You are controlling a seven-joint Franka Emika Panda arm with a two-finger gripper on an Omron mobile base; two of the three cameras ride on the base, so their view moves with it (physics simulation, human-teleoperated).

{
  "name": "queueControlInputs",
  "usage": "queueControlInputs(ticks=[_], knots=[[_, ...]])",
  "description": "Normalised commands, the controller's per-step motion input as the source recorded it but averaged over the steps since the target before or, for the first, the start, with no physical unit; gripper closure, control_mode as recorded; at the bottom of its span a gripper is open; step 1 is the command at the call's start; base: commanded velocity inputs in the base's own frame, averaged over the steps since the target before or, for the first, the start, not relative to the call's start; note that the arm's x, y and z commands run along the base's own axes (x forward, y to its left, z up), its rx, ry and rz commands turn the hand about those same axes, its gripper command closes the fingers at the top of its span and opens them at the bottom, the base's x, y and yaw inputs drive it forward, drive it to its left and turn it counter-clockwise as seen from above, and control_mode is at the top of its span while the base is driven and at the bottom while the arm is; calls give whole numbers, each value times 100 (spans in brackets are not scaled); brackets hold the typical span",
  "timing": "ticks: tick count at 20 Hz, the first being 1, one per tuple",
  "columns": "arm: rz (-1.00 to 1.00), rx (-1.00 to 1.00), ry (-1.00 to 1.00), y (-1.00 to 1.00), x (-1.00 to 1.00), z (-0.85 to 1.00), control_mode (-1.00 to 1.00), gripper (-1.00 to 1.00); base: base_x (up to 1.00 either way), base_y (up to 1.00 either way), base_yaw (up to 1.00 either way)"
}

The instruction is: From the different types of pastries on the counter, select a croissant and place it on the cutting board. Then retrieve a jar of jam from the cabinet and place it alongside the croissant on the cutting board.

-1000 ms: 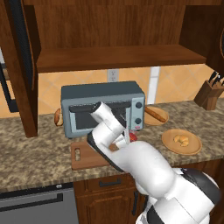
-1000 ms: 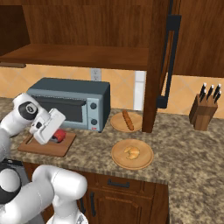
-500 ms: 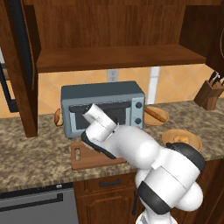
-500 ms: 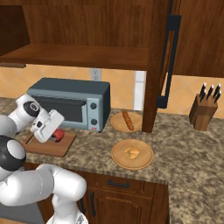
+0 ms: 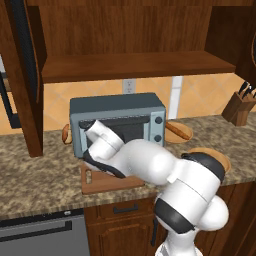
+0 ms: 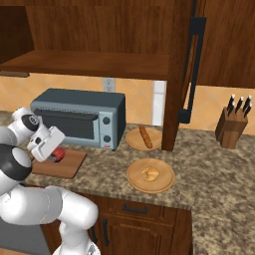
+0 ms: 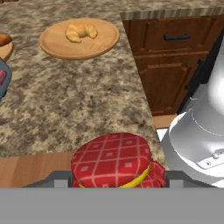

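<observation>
Hovering low over the cutting board (image 6: 62,167), the jar of jam (image 7: 114,161) is gripped between closed jaws — the croissant (image 7: 81,31) is left on its round plate (image 7: 50,46).

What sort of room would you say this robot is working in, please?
A home kitchen, rendered: a toaster oven on a granite counter, a knife block by the wall, and wooden cabinets above.

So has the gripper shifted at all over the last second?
Yes. The gripper, holding the jar of jam, slid slightly left along the toaster oven front, over the cutting board.
</observation>
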Motion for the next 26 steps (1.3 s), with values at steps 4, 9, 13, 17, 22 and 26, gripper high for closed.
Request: queueControlInputs(ticks=[4, 9, 13, 17, 22, 26], knots=[[-10, 0, -5, 54, 8, -24, -100, 100, 0, 0, 0], [-1, -9, -14, 36, 39, -26, -100, 100, 0, 0, 0], [-1, -11, -11, 46, 41, -12, -100, 100, 0, 0, 0], [-14, -5, -4, 46, 4, -19, -100, 100, 0, 0, 0], [-17, -5, -7, 46, 21, -24, -100, 100, 0, 0, 0], [-13, -7, -12, 38, 30, -33, -100, 100, 0, 0, 0]])
